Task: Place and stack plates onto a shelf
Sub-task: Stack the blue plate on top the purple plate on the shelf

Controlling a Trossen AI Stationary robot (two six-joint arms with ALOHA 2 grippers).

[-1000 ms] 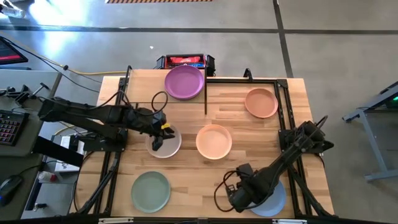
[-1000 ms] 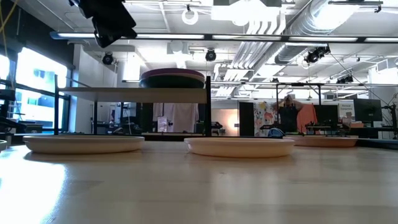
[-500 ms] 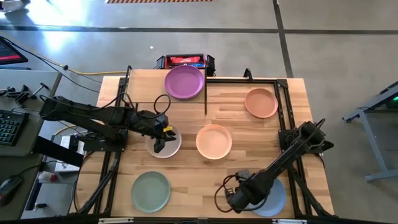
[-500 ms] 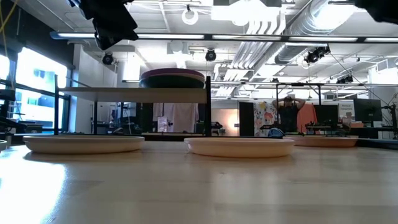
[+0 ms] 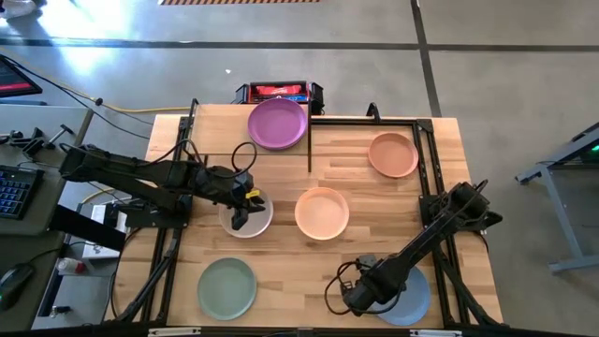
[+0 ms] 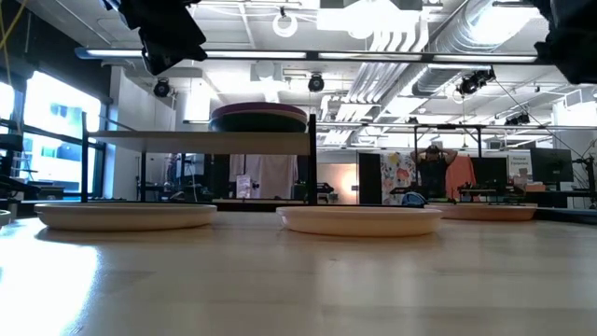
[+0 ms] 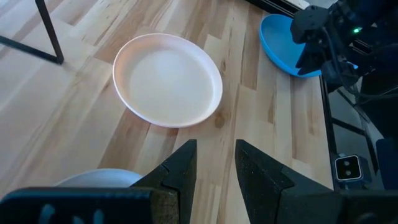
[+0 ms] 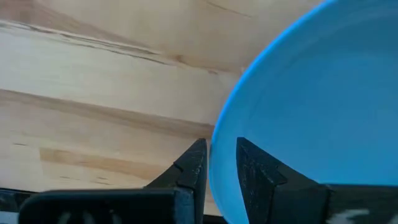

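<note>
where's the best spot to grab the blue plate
Take the blue plate by its thin raised rim, on the edge facing the table's middle. It lies flat near the table's front right corner, so only the rim gives a hold. The right claw already straddles that edge, one finger inside and one outside.
</note>
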